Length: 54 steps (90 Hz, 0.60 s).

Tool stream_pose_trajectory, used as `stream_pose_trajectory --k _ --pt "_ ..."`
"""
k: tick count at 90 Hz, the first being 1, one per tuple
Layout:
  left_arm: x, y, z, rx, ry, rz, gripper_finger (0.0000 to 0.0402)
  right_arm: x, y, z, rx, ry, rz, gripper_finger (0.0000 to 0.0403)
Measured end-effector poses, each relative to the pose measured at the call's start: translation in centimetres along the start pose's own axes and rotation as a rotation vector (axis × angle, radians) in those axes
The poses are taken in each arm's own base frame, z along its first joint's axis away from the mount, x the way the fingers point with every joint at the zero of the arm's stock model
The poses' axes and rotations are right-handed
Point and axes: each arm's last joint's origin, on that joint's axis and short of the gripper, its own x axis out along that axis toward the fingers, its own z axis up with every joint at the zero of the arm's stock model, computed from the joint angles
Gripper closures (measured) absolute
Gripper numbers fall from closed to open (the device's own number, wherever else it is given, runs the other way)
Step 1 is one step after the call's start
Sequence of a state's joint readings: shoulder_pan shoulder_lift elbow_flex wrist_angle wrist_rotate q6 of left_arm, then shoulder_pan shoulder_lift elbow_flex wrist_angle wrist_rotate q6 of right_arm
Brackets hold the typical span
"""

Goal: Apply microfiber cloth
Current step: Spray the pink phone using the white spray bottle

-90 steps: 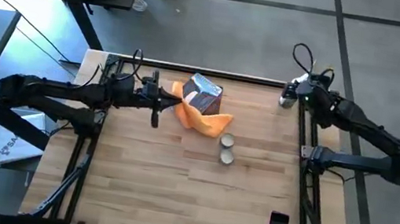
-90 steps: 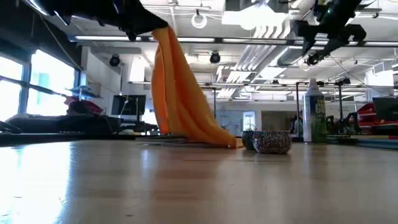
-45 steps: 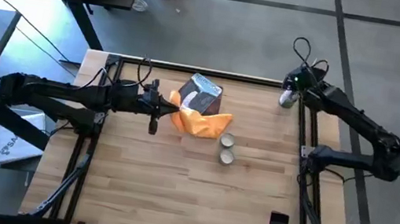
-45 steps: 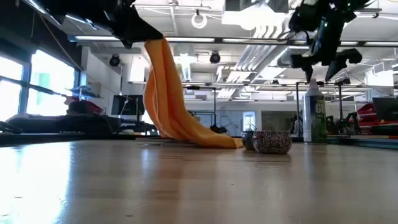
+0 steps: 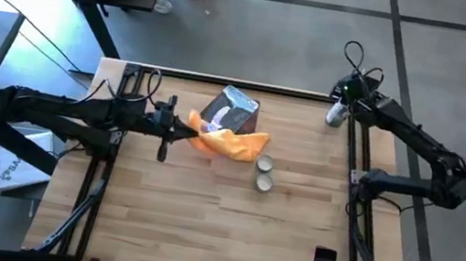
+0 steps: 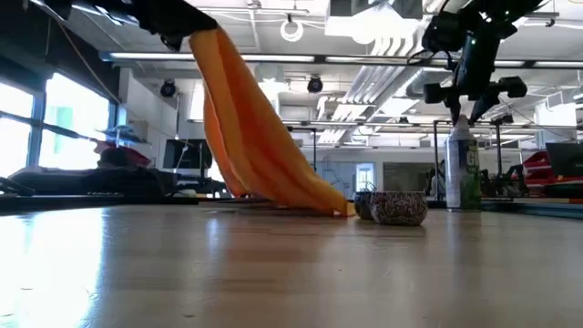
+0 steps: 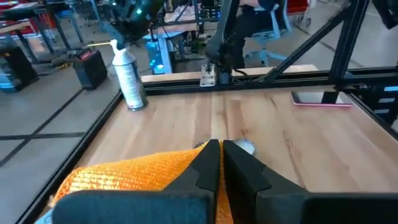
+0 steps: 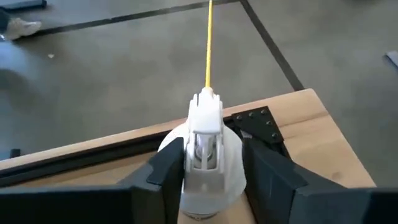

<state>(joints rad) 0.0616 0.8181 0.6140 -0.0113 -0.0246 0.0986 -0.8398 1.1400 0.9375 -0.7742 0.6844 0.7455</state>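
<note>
One corner of the microfiber cloth (image 5: 224,140) is pinched in the left end effector (image 5: 180,124), whose fingers (image 7: 208,163) are closed tight on the orange fabric. From that corner the cloth hangs in a long slanted drape, and its lower end trails on the surface (image 5: 200,227) near the far edge, beside the grey-blue packet (image 5: 230,110) and just left of two small round tins (image 5: 264,173).

It looks light and fully limp: it folds under its own weight and takes no shape of its own, so pulling it will drag the trailing end rather than lift it cleanly. The weave seems grippy, not slick, so a pinch at an edge or corner should hold well. For wiping, a grip on a bunched middle would likely give a firmer pad than this corner hold. Nothing about it is fragile.

Over at the far right corner of the surface, the right end effector (image 8: 208,163) stands spread around the top of a white spray bottle (image 5: 335,114), fingers on either side of the nozzle.
</note>
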Motion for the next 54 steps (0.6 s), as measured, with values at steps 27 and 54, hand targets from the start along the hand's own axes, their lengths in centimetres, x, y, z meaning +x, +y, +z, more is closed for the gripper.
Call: stream_pose_trajectory --k 27,54 --pt "-1.4 -0.8 -0.1 0.037 0.020 -0.078 0.0402 -0.8 0.5 -0.4 -0.148 -0.047 -0.005 0.0371" --pt "-1.5 -0.6 -0.8 0.053 0.103 -0.002 0.0402 -5.2 0.7 0.0 -0.375 -0.120 0.192 0.0371"
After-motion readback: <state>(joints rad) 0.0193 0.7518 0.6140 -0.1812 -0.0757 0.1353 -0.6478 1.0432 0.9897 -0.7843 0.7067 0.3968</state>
